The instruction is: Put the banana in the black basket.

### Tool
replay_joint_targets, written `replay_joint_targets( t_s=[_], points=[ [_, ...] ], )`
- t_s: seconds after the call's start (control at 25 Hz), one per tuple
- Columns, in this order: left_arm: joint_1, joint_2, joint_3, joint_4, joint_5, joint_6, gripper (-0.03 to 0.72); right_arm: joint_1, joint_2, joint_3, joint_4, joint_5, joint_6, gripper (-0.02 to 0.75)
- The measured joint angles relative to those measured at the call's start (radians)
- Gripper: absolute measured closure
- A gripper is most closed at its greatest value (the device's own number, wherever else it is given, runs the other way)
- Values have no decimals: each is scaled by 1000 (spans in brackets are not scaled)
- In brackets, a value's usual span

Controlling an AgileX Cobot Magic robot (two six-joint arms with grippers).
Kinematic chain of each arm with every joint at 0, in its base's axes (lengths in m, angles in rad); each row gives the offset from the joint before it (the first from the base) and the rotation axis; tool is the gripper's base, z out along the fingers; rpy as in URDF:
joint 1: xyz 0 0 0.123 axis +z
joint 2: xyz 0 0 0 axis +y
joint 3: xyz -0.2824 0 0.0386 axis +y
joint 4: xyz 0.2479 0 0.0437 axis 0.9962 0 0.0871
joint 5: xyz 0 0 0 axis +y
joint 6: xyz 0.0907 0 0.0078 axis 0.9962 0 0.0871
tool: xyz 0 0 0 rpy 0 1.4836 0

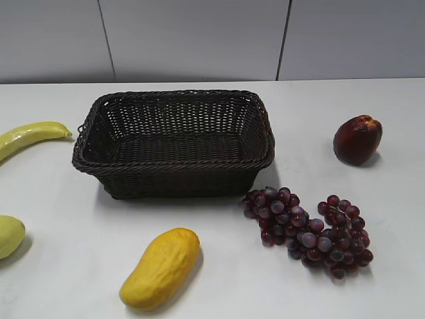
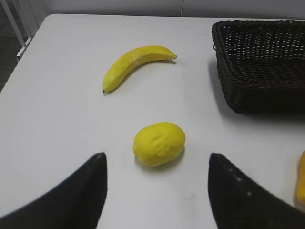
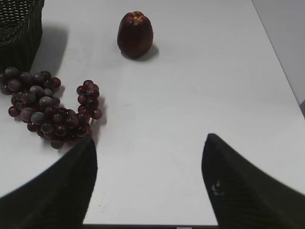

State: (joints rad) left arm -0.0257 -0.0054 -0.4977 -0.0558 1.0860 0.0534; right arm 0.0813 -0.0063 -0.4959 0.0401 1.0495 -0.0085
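The banana (image 2: 135,64) lies on the white table (image 1: 219,272) to the left of the black basket (image 1: 174,143), well apart from its wall, with one pointed tip turned toward the basket and the thicker body curving away to the left. The basket has nothing inside. The left claw (image 2: 157,191) is released, its two dark fingers (image 2: 76,195) spread wide above the table, and it holds nothing; it hangs nearer to the rounded yellow fruit (image 2: 158,143) than to the banana. The right claw (image 3: 150,186) is also released and holds nothing, over bare table near the grapes (image 3: 47,107) and the dark red fruit (image 3: 135,34). I judge that the step in hand is the approach of the left arm to the banana. To do it well, the claw should pass beyond the rounded fruit without touching it, turn so the fingers close across the narrow width of the banana near its middle, and come down straight. A grip close to a tip would probably let the smooth fruit tilt or slip. The bumpy yellow-orange fruit (image 1: 161,267) in front of the basket is not the target.
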Motion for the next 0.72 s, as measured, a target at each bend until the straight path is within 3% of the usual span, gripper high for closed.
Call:
replay_joint_targets(
  t_s=[0.72],
  points=[
    [0, 65, -7, 0, -16, 0, 56, 0, 0, 0, 0, 0, 0, 187]
  ],
)
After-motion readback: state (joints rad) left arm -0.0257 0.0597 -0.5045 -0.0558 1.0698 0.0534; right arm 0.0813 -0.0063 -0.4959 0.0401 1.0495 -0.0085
